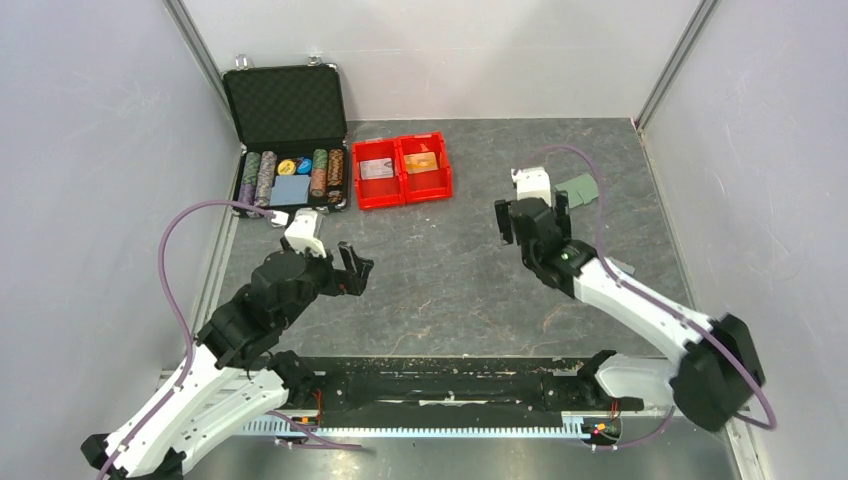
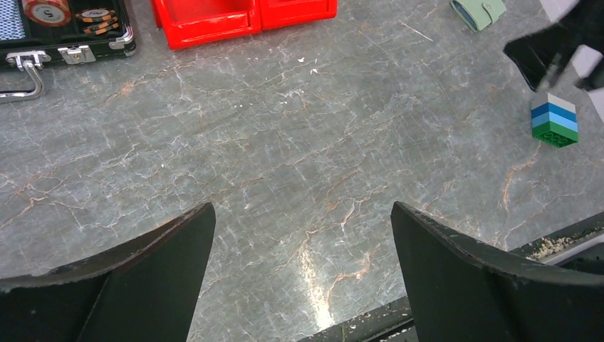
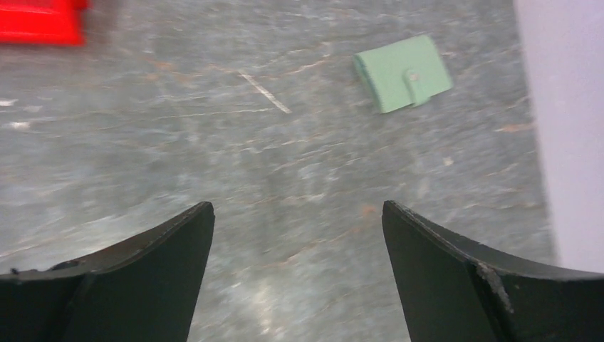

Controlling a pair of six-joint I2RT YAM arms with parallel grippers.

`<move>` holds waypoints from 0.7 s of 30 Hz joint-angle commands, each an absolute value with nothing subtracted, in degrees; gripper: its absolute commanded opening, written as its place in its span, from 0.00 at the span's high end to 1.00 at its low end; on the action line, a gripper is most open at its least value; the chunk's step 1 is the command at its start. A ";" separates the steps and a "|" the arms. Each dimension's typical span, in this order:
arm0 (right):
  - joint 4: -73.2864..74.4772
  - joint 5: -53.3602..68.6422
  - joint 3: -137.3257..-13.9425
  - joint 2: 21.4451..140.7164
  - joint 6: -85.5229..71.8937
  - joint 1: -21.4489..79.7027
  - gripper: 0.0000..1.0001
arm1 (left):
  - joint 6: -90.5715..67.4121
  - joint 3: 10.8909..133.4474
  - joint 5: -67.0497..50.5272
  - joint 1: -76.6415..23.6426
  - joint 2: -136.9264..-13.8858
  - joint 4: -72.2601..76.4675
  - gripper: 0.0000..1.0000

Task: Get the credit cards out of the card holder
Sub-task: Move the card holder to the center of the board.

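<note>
Card holder (image 3: 403,73): pale green, folded shut, snap tab fastened, flat on the surface (image 1: 440,290) at far right, near the side wall (image 3: 563,128). No card edge shows from it. Whitish-grey card (image 1: 377,169) and orange card (image 1: 422,162) appear to lie in the red bin (image 1: 402,196), one per compartment; too small to confirm print. Judgement: removal is probably complete, or the holder needs unsnapping for any cards hidden inside.

Right end effector (image 3: 297,210): fingers spread wide, nothing between them, above bare surface, aimed toward the holder but well apart from it. Likely poised there because it is the nearer arm.

Left end effector (image 2: 303,208): equally wide, empty, over the open middle of the surface.

Surroundings: open black poker-chip case (image 1: 285,130) with chip rows, just left of the bin. Small blue-white-green brick stack (image 2: 555,120) stands near the right arm. Nothing lies between right end effector and holder; the wall limits approach from that side.
</note>
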State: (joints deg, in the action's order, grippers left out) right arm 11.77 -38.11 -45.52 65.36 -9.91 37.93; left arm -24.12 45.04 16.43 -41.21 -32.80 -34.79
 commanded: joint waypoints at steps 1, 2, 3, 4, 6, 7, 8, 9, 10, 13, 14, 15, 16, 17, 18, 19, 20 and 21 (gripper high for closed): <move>5.94 -41.12 -53.10 75.40 7.40 31.16 0.14 | -20.91 44.24 16.09 -41.04 -30.92 -34.89 0.00; 6.23 -40.25 -54.58 78.48 9.19 28.75 0.20 | -20.80 44.05 15.73 -41.04 -30.69 -34.87 0.00; 6.41 -39.90 -56.36 81.43 10.54 26.47 0.27 | -20.77 43.96 15.35 -41.04 -30.50 -34.93 0.00; 6.43 -38.84 -57.35 83.60 12.13 24.70 0.32 | -20.80 43.95 15.01 -41.05 -30.43 -34.87 0.00; 6.36 -36.15 -59.60 88.41 14.59 21.76 0.37 | -20.90 44.03 13.58 -41.04 -30.33 -34.72 0.00; 6.29 -36.40 -60.75 90.56 15.88 21.03 0.43 | -20.90 44.04 12.77 -41.04 -30.32 -34.51 0.00; 5.89 -36.74 -61.63 93.04 16.99 20.44 0.49 | -20.94 43.97 11.65 -41.04 -30.32 -34.25 0.00; 5.30 -36.80 -62.59 95.50 18.56 19.87 0.54 | -20.86 43.86 11.07 -41.04 -30.33 -33.97 0.00; 5.11 -36.78 -63.59 97.72 20.13 19.25 0.57 | -20.87 43.84 10.44 -41.04 -30.39 -33.92 0.00; 7.01 -38.72 -68.96 105.40 22.75 18.01 0.62 | -20.74 43.88 10.05 -41.04 -30.43 -33.93 0.00; 7.66 -39.11 -70.65 107.09 23.17 17.68 0.62 | -20.82 43.88 10.02 -41.04 -30.33 -33.93 0.00; 8.10 -39.04 -71.78 108.72 23.49 17.21 0.61 | -20.83 43.84 9.98 -41.09 -30.34 -33.93 0.00; 8.35 -39.17 -72.80 110.03 23.76 16.79 0.61 | -20.83 43.78 9.94 -41.05 -30.25 -33.92 0.00; 8.40 -39.53 -73.48 111.00 24.15 16.43 0.59 | -20.74 43.77 10.02 -41.07 -30.16 -33.93 0.00; 8.35 -40.08 -74.19 112.06 24.62 16.15 0.58 | -20.74 43.77 10.19 -41.06 -30.20 -33.93 0.00; 8.39 -40.55 -74.80 112.90 25.18 15.87 0.57 | -20.66 43.70 10.48 -41.05 -30.17 -33.90 0.00; 8.35 -40.99 -75.28 113.92 25.86 15.67 0.57 | -20.63 43.68 10.77 -41.04 -30.12 -33.97 0.00; 8.40 -41.65 -75.47 114.66 26.54 15.58 0.56 | -20.65 43.75 10.97 -41.06 -30.07 -34.08 0.00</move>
State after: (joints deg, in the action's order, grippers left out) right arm 8.71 -38.35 -71.50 112.77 22.59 16.64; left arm -24.08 43.72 11.31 -41.21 -30.63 -35.44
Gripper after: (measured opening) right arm 0.428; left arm 0.995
